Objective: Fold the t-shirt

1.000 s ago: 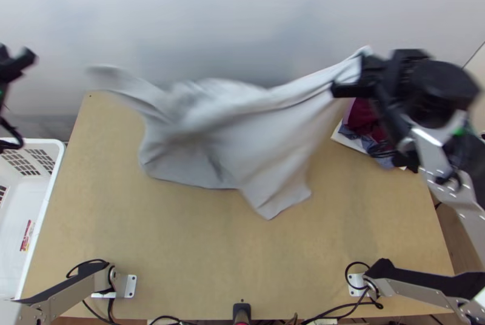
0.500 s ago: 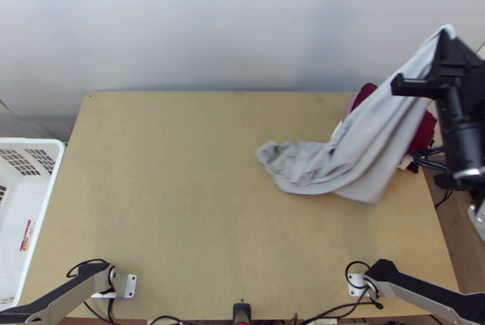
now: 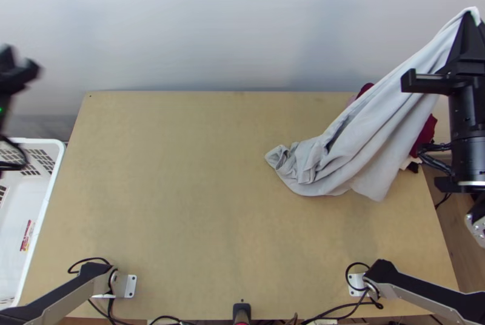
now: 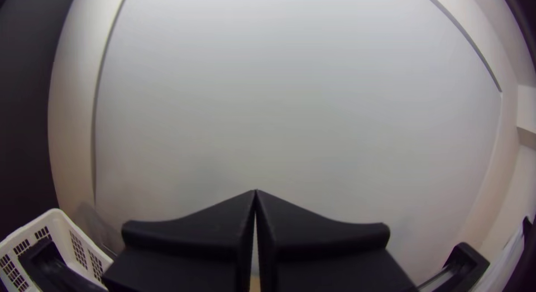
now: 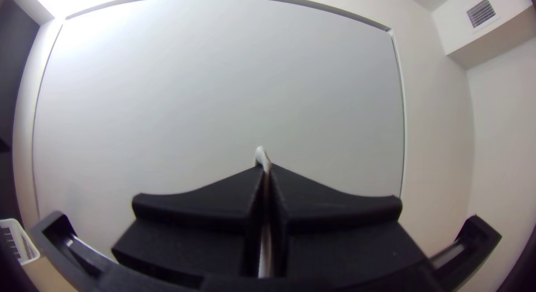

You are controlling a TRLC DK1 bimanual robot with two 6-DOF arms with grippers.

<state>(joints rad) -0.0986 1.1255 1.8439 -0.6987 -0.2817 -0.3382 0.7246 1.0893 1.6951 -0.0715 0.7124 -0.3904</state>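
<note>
Looks like a plain light grey t-shirt (image 3: 388, 119), unfolded and gathered into long, loose folds. Hangs slantwise from a narrow pinched end, clamped at the tips of the right gripper (image 3: 469, 17), high above the table (image 3: 182, 173). Widens downward, then ends crumpled and bunched over the table's right part, with a curled edge toward the middle. Cannot tell which part is pinched.

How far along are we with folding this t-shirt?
Early on. Only the pick-up looks done: the right gripper has the grey t-shirt in hand by one end, raised, while its lower end lies bunched on the table. The left gripper is shut without cloth. Spreading it flat and all the folding seem left to do.
</note>
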